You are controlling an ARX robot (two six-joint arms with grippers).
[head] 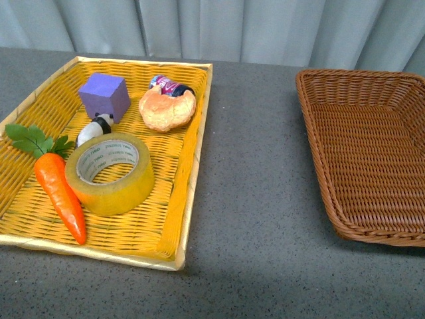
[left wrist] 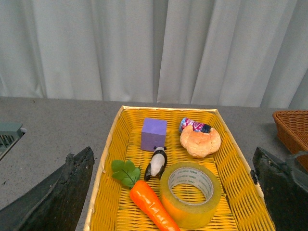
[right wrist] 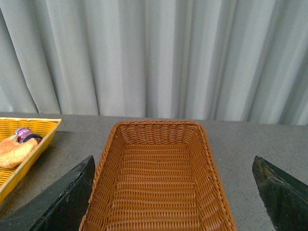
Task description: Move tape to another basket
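Grey table [left wrist: 48,125]: tape [left wrist: 190,194] ahead of left gripper [left wrist: 172,153].

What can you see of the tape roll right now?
The tape is a wide roll of yellowish translucent film on a white printed core. It lies flat, hole upward, in the near part of the yellow tray. The carrot lies against its left side; the panda figure sits just behind, contact unclear. Nothing grips it.

A yellow tray [head: 174,199] lies on the grey surface [head: 252,199], with a pale curtain [head: 199,26] behind. It holds a purple cube [head: 104,95] at the back, a panda [head: 96,127] just before it, a bun [head: 167,108] with a small can [head: 169,86] touching its far side, and a carrot [head: 61,193] near the left.
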